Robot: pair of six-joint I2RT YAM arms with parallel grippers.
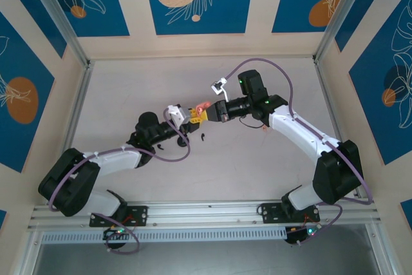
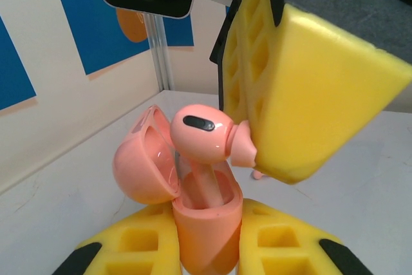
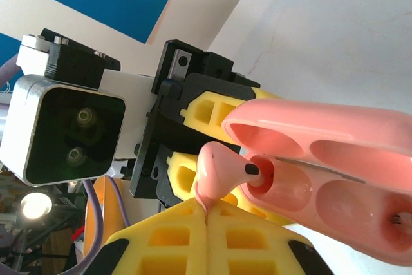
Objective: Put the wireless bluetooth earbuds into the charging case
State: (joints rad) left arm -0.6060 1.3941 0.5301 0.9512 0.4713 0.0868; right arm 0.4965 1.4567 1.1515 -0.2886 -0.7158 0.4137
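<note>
R gripper [image 3: 207, 214] jaws shut on pink earbud [image 2: 199, 134], stem partway into open case [image 2: 207, 220] that L gripper [image 2: 207, 239] clamps; to do: seat it, 2nd well looks empty

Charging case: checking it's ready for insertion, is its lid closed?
No: in the left wrist view the charging case has its lid hinged open, with the pink earbud dipping its stem into the cavity.
</note>
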